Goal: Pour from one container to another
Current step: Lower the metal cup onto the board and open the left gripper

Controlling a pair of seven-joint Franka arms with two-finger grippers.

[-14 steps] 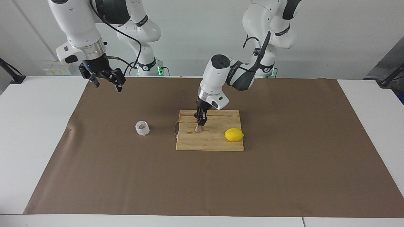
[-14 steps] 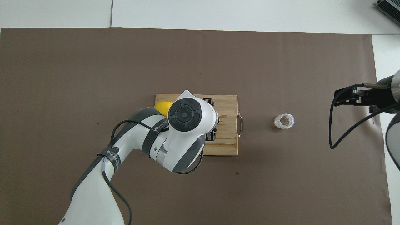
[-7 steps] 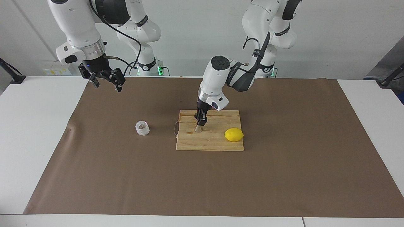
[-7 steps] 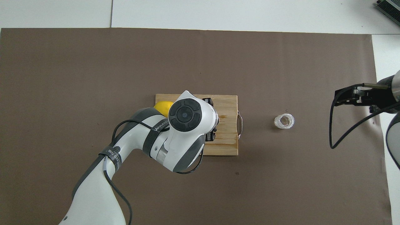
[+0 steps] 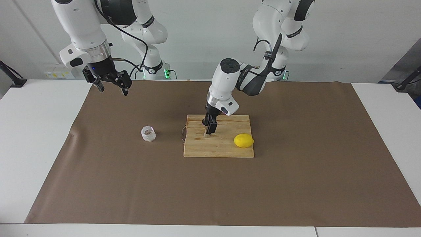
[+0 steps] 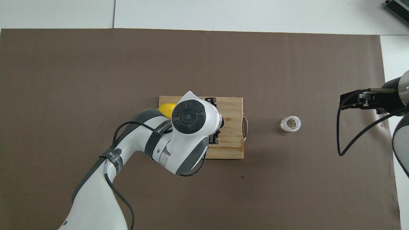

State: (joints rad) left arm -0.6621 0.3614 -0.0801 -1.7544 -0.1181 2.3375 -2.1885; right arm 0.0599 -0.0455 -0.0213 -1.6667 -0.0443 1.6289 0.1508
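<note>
The right gripper [image 5: 112, 90] hangs in the air over the brown mat [image 5: 296, 184], close to the mat's edge at the right arm's end of the white table [image 5: 33, 148]. Its fingers are spread wide and hold nothing, and this arm waits. Nearer the left arm's end than that gripper's spot, the glass cup [image 5: 148, 134] stands upright on the mat, by itself, with open mat on every side. A strip of bare mat separates it from the wooden cutting board [image 5: 223, 149], whose wire handle [image 5: 183, 134] sticks out from the board edge that faces the cup. The steel jigger [image 5: 207, 134] stands on the board, in the half toward the cup and set in from the edges. Only a sliver of it shows under the left gripper [image 5: 209, 130], which is down on it from above, with the arm bent over the middle of the board. Whether this gripper clamps the jigger or stands loose around it cannot be told. A lemon [image 5: 243, 141] lies on the board just inside the edge at the left arm's end, well apart from the jigger. From there the mat runs bare to its edge at the left arm's end, and a broad bare stretch lies farther from the robots than the board.
</note>
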